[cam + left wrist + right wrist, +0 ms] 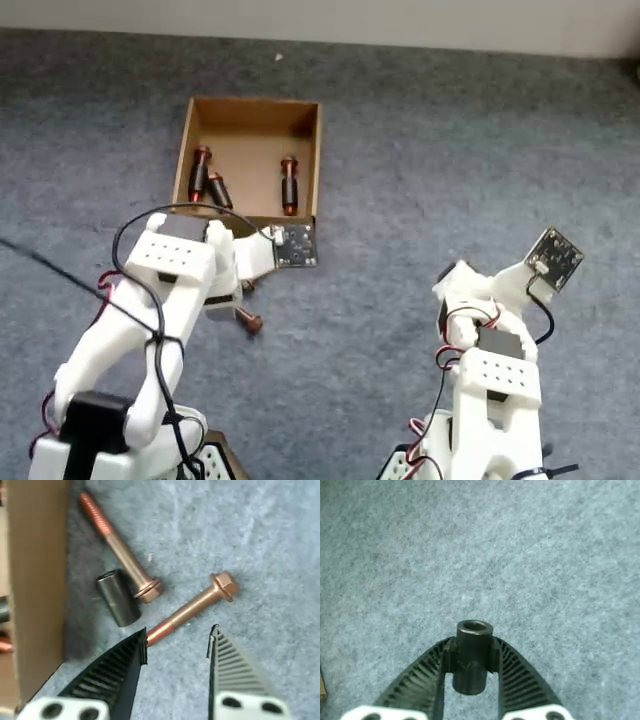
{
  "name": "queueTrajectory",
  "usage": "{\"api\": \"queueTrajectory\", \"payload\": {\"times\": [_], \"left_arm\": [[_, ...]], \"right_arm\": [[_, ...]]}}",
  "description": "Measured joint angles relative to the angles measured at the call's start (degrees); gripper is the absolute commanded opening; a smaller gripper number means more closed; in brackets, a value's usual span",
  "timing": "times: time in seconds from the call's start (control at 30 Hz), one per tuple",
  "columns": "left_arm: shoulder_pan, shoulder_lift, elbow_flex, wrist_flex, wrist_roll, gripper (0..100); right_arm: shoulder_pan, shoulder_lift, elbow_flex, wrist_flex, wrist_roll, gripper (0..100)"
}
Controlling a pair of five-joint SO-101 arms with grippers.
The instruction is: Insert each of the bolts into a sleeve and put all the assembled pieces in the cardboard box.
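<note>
Two bolts lie loose on the grey worktop (450, 130) ahead of the left tool (177, 637), whose jaws stand wide apart. The nearer bolt (192, 607) has its threaded end between the fingertips, close against the dark one, with its head pointing away. The farther bolt (120, 550) lies beyond it, and a loose sleeve (118, 598) sits just beside that bolt's head. The cardboard box (183, 150) runs along the dark finger's side of the tool, and three assembled pieces (289, 185) rest inside.

The right tool (471, 645), well apart from the box, is clamped on a second sleeve (472, 667), held upright with its bore open.

Likely faults:
- Closing on the thread tip alone may let the nearer bolt swing or slip out.
- The dark finger may nudge the loose sleeve, which would probably roll.
- A tilted bolt would likely jam at the bore's mouth.
</note>
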Motion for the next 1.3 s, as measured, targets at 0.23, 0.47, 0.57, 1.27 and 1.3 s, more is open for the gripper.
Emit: {"api": "queueTrajectory", "payload": {"times": [0.23,0.47,0.57,1.27,1.3], "left_arm": [[1.41,5.89,0.0,-0.44,-0.26,8],[4.66,11.96,-0.79,-5.8,-0.26,8],[5.01,13.98,-1.14,-6.42,-0.26,8],[7.03,6.15,-3.43,4.22,2.29,19],[7.03,6.15,-3.43,4.22,2.29,19]], "right_arm": [[0.0,0.0,0.0,0.0,0.0,0.6],[0.0,0.0,0.0,0.0,0.0,0.6],[0.0,0.0,0.0,0.0,0.0,0.6],[0.0,0.0,0.0,0.0,0.0,0.6],[0.0,0.0,0.0,0.0,0.0,0.6]]}}
